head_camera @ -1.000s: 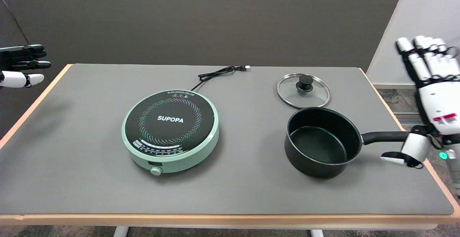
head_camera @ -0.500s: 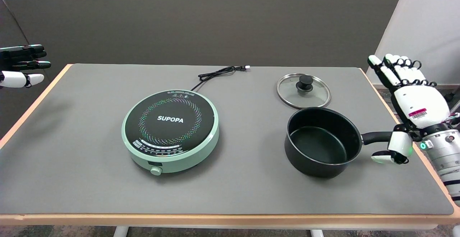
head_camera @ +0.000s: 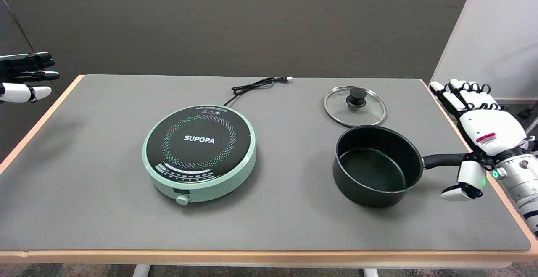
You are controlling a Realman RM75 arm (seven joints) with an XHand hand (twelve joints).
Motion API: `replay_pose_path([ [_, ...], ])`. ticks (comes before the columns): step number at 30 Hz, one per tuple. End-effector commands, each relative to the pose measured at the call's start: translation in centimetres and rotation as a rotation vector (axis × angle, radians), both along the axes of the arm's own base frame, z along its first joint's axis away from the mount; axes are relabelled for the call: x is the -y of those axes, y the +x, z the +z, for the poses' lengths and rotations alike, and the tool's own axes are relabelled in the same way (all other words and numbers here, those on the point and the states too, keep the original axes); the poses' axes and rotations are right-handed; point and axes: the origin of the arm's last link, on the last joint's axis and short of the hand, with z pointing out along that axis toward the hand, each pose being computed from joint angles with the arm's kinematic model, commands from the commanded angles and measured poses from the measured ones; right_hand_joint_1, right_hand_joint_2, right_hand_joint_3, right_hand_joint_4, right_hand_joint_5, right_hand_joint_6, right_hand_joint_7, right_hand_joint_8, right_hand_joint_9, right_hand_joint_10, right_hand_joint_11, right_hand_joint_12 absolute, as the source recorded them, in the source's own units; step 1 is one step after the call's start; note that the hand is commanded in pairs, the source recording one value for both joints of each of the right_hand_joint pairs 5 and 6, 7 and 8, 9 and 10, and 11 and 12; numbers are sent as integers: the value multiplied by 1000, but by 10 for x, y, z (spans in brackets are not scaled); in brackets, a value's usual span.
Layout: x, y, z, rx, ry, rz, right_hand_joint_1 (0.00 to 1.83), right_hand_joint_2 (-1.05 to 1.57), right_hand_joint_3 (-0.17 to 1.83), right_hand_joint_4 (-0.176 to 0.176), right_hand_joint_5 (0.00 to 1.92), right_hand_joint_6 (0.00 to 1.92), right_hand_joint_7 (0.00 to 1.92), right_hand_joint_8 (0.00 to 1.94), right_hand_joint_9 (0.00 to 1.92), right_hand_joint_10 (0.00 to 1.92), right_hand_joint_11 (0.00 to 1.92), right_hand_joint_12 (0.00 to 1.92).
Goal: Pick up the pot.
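Just right robot hand (head_camera: pixel 483 132) — fingers spread, empty — at black pot (head_camera: pixel 376 165) handle's end

You look across a table (head_camera: pixel 63 151) with a grey top and pale wood edging. Behind it stands a dark grey wall (head_camera: pixel 235 20); a lighter panel (head_camera: pixel 500 29) rises at the right.

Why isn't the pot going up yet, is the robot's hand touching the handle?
Cannot tell. In the head view the open right hand overlaps the end of the pot handle, hiding any contact or gap.
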Motion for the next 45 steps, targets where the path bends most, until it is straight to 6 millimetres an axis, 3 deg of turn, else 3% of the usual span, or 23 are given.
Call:
replay_pose_path([
  [1, 9, -16, 2, 7, -76, -130, 1183, -980, 1196, 176, 1, 1, 1, 1, 1, 1, 1, 1],
  [8, 22, -28, 2, 39, -94, -169, 1215, -887, 1069, 176, 3, 3, 3, 3, 3, 3, 3, 3],
  [16, 27, -27, 10, 21, -144, -188, 1231, -843, 994, 176, 5, 5, 5, 5, 5, 5, 5, 5],
  [27, 29, -38, 6, 27, -202, -258, 1230, -750, 714, 174, 14, 14, 14, 14, 14, 14, 14, 14],
  [38, 32, -43, -1, 45, -239, -302, 1221, -766, 796, 176, 26, 26, 26, 26, 26, 26, 26, 26],
  [41, 34, -42, -2, 42, -243, -305, 1224, -833, 1097, 176, 38, 38, 38, 38, 38, 38, 38, 38],
  [45, 39, -38, -4, 39, -240, -299, 1212, -879, 1349, 176, 53, 53, 53, 53, 53, 53, 53, 53],
])
